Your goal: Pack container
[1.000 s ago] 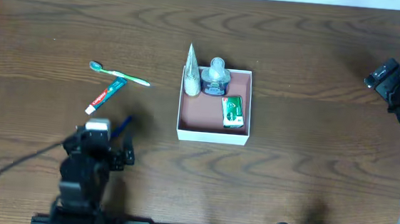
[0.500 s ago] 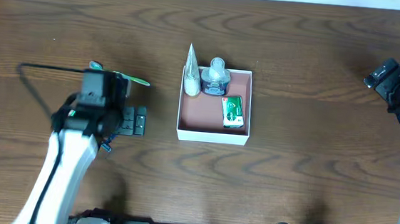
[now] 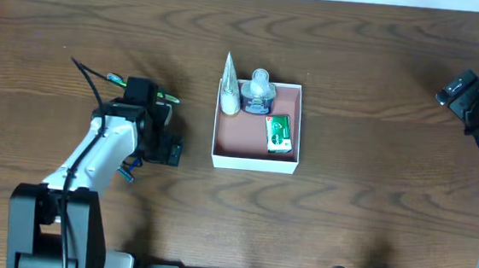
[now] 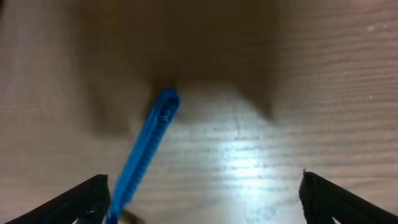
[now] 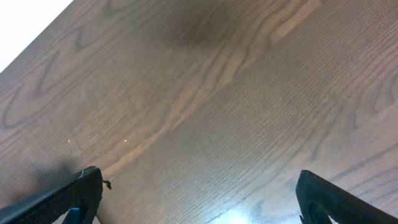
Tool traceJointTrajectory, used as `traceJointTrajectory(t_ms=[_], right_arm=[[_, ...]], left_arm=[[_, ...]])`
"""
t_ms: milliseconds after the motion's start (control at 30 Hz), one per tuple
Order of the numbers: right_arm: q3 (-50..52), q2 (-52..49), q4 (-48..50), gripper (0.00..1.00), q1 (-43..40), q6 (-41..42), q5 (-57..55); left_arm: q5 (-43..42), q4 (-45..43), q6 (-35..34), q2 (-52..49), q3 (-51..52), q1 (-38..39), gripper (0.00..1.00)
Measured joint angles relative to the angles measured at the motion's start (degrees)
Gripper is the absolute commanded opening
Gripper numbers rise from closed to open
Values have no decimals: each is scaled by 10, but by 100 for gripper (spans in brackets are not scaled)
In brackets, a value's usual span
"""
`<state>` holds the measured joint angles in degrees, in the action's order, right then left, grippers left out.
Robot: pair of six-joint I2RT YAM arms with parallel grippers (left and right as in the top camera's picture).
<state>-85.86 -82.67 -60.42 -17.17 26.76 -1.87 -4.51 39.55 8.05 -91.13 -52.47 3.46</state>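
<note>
- My left gripper [image 4: 205,202] hangs wide open over the table [image 3: 371,204], a blue stick [image 4: 146,149] close by one finger.
- Container [image 3: 253,162] sits at its 3 o'clock, mid-table.
- Right gripper [image 5: 199,199] is spread open too.

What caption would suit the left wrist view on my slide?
Left gripper, open, above a slim blue item lying on the wooden table.

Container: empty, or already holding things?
Partly filled: the container holds a white pouch, a clear bottle and a green packet; much of its pinkish floor is bare.
</note>
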Motion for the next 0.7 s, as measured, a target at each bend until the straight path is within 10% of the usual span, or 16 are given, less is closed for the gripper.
traceJointTrajectory(t_ms=[700], right_arm=[[0,0,0,99,0,0,0]], left_arm=[[12,-53,22,-15,40,-56,78]])
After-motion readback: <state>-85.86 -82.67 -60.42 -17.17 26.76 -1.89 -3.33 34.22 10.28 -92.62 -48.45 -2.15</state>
